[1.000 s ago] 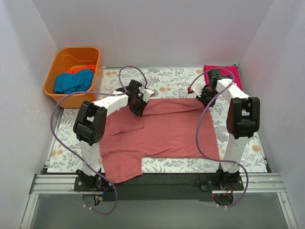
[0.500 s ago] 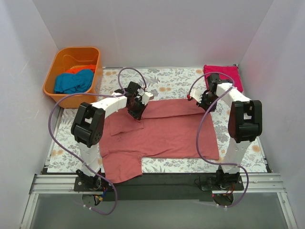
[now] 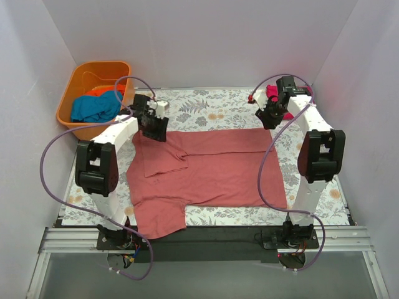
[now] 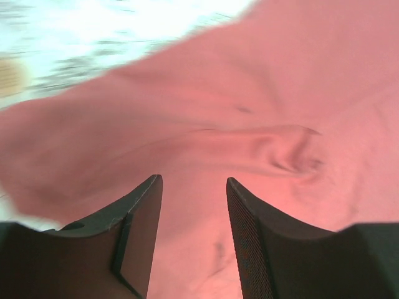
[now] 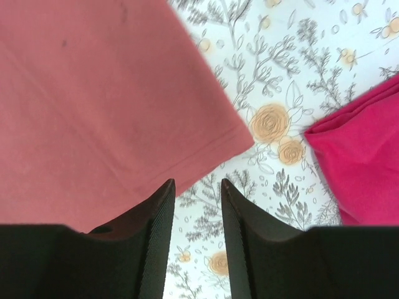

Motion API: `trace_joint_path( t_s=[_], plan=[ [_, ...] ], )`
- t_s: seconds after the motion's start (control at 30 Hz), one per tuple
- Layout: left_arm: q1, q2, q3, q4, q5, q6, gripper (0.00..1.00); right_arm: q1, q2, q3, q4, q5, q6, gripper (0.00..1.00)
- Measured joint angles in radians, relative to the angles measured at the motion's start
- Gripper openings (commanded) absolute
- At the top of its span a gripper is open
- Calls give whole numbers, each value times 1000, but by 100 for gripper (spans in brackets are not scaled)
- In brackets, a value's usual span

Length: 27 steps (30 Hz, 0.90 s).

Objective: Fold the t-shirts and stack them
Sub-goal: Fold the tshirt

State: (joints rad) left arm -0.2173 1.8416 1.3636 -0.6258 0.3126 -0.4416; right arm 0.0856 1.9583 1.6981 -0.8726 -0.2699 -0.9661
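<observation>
A large brick-red t-shirt (image 3: 212, 168) lies spread flat on the floral table cover, with one sleeve hanging towards the front left. My left gripper (image 3: 156, 132) is open and empty over the shirt's back left corner; the left wrist view shows wrinkled red cloth (image 4: 249, 93) below my left gripper (image 4: 190, 180). My right gripper (image 3: 269, 123) is open and empty just past the shirt's back right corner (image 5: 93, 93); in the right wrist view it (image 5: 196, 182) hangs over bare table cover. A folded magenta-pink t-shirt (image 3: 300, 98) lies at the back right and also shows in the right wrist view (image 5: 361, 162).
An orange plastic tub (image 3: 75, 84) stands at the back left, holding a teal-blue t-shirt (image 3: 93, 107) and an orange one (image 3: 105, 90). White walls close in the back and both sides. The floral table cover (image 3: 212, 112) shows behind the red shirt.
Both grippers have let go of the red shirt's back edge and moved back a little, the left one also a little to the left. The folded strip along that edge now lies flat.
</observation>
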Motion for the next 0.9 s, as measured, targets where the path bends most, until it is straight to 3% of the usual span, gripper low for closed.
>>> trace_joint_path(
  t_s=[0.17,0.4,0.6,0.9],
  plan=[
    [108,-47,-6,37,-62,-36,38,0,87,83,14,-49,108,35],
    [140,-45,-47,50,-149,-60,34,66,130,89,12,-155,239,35],
    [155,-36,-57,51,-188,-72,34,259,83,59,76,-287,371,37],
    [176,-198,-240,-60,23,-27,35,586,44,-33,242,-405,583,40]
  ],
)
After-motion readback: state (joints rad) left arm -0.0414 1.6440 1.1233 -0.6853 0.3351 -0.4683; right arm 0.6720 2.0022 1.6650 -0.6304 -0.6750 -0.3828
